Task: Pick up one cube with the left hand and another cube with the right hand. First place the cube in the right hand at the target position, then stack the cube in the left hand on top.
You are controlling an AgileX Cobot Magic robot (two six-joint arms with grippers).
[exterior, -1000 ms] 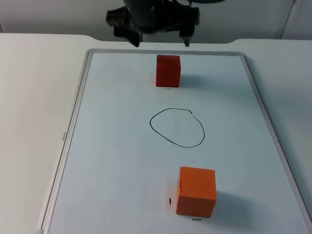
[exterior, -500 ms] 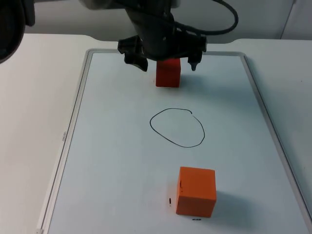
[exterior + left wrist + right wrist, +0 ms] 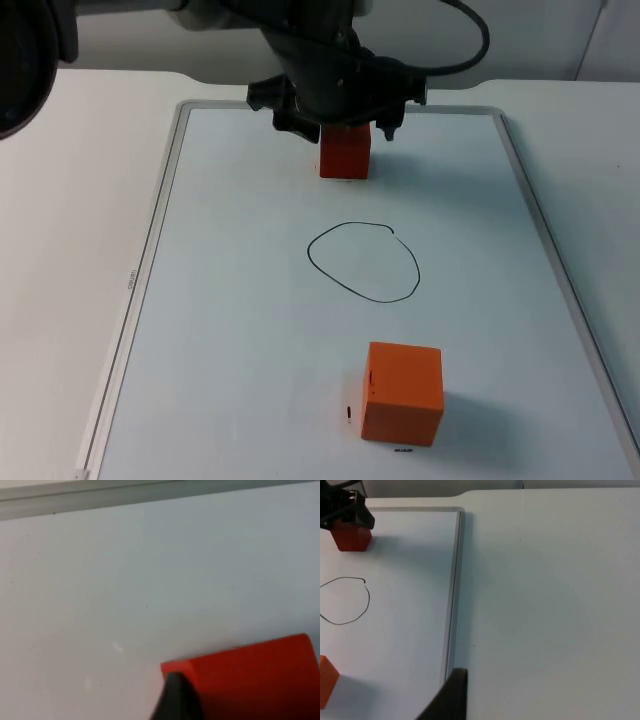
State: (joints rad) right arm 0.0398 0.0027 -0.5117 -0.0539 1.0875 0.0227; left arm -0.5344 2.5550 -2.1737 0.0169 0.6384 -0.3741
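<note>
Straddling red cube (image 3: 345, 153): open left gripper (image 3: 337, 128).

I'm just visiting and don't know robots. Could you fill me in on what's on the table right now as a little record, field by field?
surface: whiteboard with a metal frame, lying on the white table
far cube: red cube near the board's far edge
near cube: orange cube near the board's near edge
target: hand-drawn black circle between the two cubes, nothing in it
left claw: lowered over the red cube, fingers open on either side of it
right claw: waiting off the board, over the bare table
stacking: not yet begun
</note>
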